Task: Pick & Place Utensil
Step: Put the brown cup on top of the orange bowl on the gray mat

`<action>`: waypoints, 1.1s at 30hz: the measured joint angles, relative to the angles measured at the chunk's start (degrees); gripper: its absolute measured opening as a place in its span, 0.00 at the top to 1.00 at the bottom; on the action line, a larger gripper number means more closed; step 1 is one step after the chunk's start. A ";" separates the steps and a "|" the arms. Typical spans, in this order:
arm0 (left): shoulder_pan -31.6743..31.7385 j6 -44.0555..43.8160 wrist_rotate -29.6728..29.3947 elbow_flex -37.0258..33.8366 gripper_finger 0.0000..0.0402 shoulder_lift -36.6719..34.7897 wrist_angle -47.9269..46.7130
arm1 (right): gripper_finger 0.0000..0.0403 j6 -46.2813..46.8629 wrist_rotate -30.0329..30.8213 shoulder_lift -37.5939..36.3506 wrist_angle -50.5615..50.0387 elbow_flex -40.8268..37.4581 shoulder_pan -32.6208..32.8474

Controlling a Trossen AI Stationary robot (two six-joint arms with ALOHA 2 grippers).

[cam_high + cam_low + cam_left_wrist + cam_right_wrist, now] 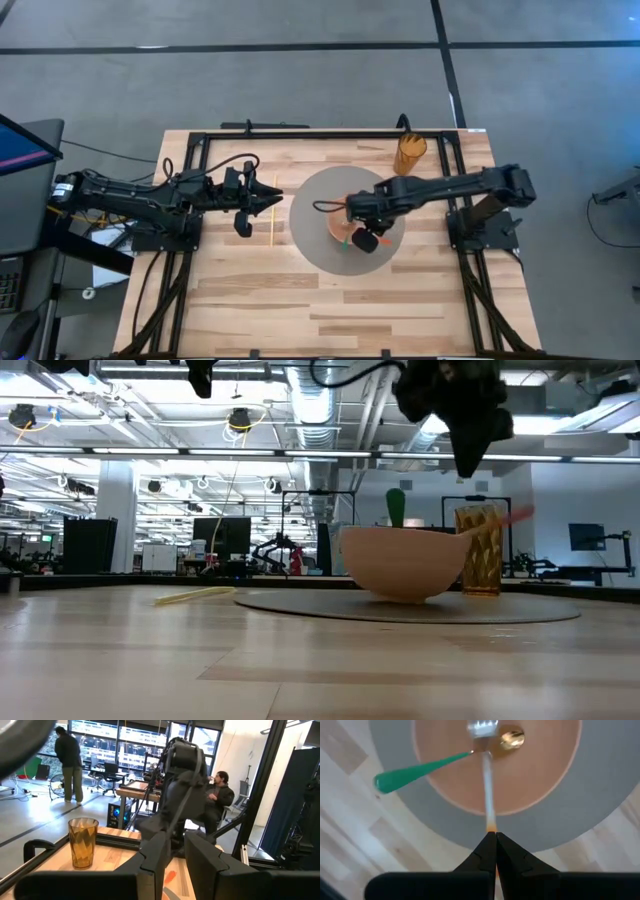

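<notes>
A tan bowl [345, 222] stands on a round grey mat [312, 205]. Two utensils lean in it. The orange-handled fork [489, 785] has its tines on the bowl's floor and its handle [505, 517] over the right rim. The green-handled spoon [420, 770] sticks up at the near-left rim [396, 507]. My right gripper [495, 836] is shut and hovers just above the fork's handle; the low view shows a gap below its tip [468, 465]. My left gripper [244, 210] waits open left of the mat, beside a yellow stick [272, 210] lying flat on the table.
An amber glass [409, 152] stands upright near the far right of the table, behind the mat. A black frame [300, 135] runs along the table's far and side edges. Bare wood lies toward the near edge [330, 310]. People show in the room beyond [67, 760].
</notes>
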 joint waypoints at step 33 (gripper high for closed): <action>0.00 -8.13 3.14 0.00 0.82 5.72 -0.58 | 1.00 -18.16 15.21 -20.36 13.73 -2.37 2.36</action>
